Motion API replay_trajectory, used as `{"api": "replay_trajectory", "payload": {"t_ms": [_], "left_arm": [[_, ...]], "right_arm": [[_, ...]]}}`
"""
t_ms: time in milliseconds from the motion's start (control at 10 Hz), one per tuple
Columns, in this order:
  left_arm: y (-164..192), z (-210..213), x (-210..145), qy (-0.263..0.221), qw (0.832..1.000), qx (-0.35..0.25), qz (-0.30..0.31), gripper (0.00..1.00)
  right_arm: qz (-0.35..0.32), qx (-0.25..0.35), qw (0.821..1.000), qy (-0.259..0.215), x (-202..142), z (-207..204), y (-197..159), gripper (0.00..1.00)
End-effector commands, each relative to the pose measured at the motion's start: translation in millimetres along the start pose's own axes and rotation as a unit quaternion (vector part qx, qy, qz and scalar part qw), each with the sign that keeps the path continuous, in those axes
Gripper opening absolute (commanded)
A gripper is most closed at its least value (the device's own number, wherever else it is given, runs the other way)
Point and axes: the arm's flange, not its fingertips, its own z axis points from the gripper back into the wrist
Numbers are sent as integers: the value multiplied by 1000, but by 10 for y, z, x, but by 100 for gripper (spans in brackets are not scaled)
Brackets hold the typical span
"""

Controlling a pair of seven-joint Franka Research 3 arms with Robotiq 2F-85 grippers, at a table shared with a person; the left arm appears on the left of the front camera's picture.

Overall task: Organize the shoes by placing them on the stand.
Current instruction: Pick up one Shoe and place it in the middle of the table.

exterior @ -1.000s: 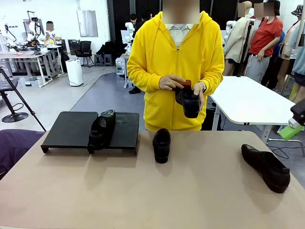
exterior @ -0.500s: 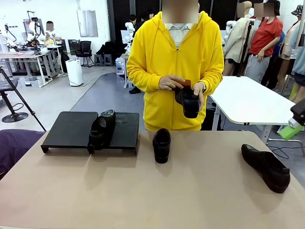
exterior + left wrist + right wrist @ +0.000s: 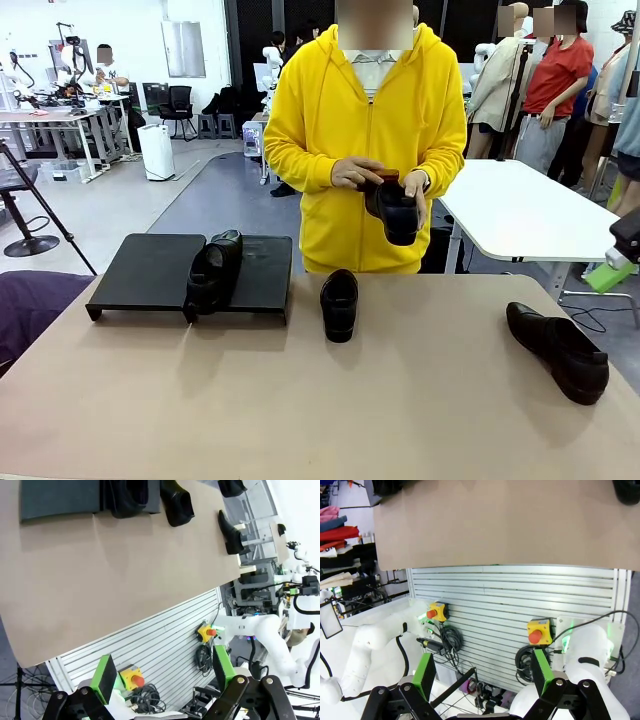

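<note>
right, four glossy black shoes: one shoe lies on the low matte stand at far left, a rounded loafer is on the table just right of it, a pointed dress shoe is near right, and the last shoe is gripped in the person's hands. left gripper and right gripper hang past the near edge, jaws wide, empty.
</note>
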Motion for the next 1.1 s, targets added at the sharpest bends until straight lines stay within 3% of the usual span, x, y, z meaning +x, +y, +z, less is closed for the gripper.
{"api": "replay_trajectory", "payload": {"t_ms": [0,200,300,400,600,800,900,1000], "left_arm": [[-10,-7,-23,3,1000,-1,2,100],[-10,-7,-23,3,1000,-1,2,100],[-10,-7,-23,3,1000,-1,2,100],[-10,-7,-23,3,1000,-1,2,100],[-10,-7,-23,3,1000,-1,2,100],[-10,-7,-23,3,1000,-1,2,100],[-10,-7,-23,3,1000,-1,2,100],[-10,-7,-23,3,1000,-1,2,100]], "right_arm": [[12,12,1000,3,3,33,22,100],[0,0,1000,0,0,0,0,100],[-7,-98,994,-51,423,-242,127,100],[20,-166,984,-54,782,-463,52,100],[47,-240,963,-110,1235,-639,-302,100],[70,-215,963,-149,1362,-645,-570,100],[33,-168,980,-99,1302,-548,-565,100],[59,-239,961,-127,1369,-702,-433,100]]}}
